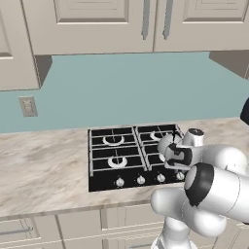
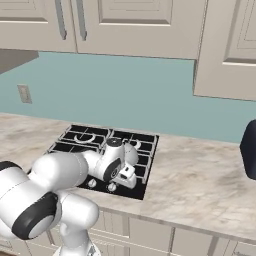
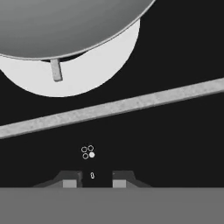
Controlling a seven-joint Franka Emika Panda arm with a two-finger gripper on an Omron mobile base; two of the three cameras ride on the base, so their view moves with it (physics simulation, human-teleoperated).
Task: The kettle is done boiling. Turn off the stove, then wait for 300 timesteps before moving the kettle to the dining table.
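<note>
Four small silver knobs (image 1: 140,180) are running along the front edge of the flat black four-burner gas cooktop (image 1: 113,155), and I am holding the claw (image 3: 92,178) low over the right-hand end of that row. Through the hand camera its two dark fingertips (image 3: 70,180) are standing close together with only a narrow gap, right beside the little burner-marker dots (image 3: 88,152) printed on the black glass. I cannot tell whether they are pinching a knob or merely hovering over one, since no knob is showing between them.

Just beyond the claw, the small squat silver-grey metal kettle (image 3: 65,26) is sitting on its white burner ring (image 3: 87,70), a thin grate bar (image 3: 113,107) crossing between us. From the base cameras the white arm is covering most of that corner of the stove.

My judgement is that I am working on the very first step, switching off the burner. The wait and carrying the kettle over to the dining tabletop are both remaining, with the kettle not yet lifted.
</note>
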